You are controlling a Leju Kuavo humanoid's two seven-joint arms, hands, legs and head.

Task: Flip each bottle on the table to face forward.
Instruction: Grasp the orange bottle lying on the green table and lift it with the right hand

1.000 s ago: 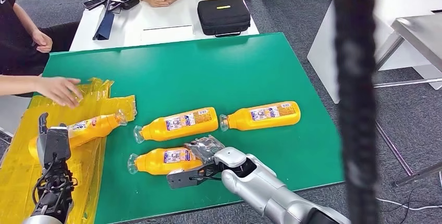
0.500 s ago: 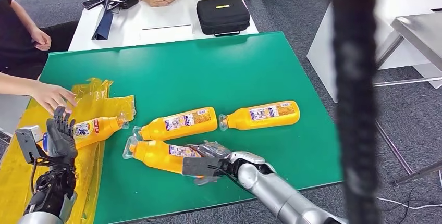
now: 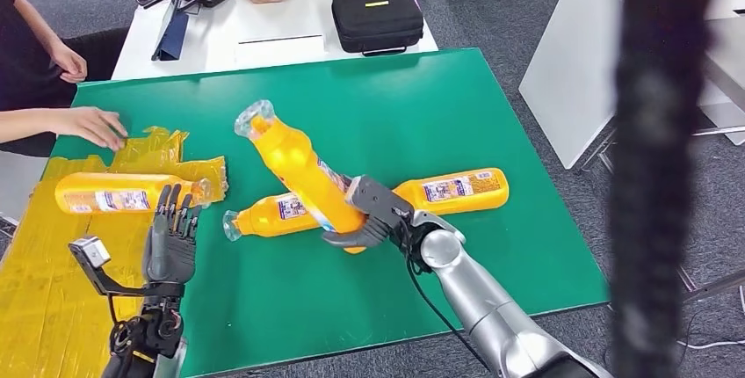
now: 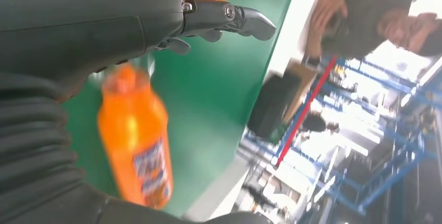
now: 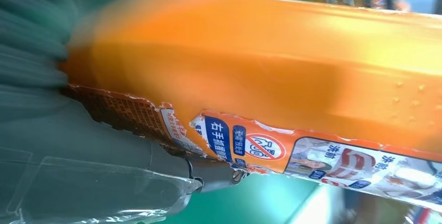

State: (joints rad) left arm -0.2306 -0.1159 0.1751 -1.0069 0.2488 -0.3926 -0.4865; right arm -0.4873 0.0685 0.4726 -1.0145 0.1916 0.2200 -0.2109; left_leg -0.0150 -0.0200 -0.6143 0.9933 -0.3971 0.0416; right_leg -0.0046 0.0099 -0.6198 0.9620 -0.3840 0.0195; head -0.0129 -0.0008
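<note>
We log the right robot hand (image 3: 373,217) grasping one orange bottle (image 3: 299,167) near its base, raised off the green tabletop (image 3: 457,105) and tilted, clear cap end pointing up and away. Two bottles lie flat beneath it: one (image 3: 268,214) partly hidden, another (image 3: 452,189) toward the right. A fourth bottle (image 3: 119,193) lies on the yellow plastic sheet (image 3: 39,272). The left robot hand (image 3: 171,239) hovers released, fingers apart (holding nothing). A person's hand (image 3: 92,125) rests at the sheet's far edge.
</note>
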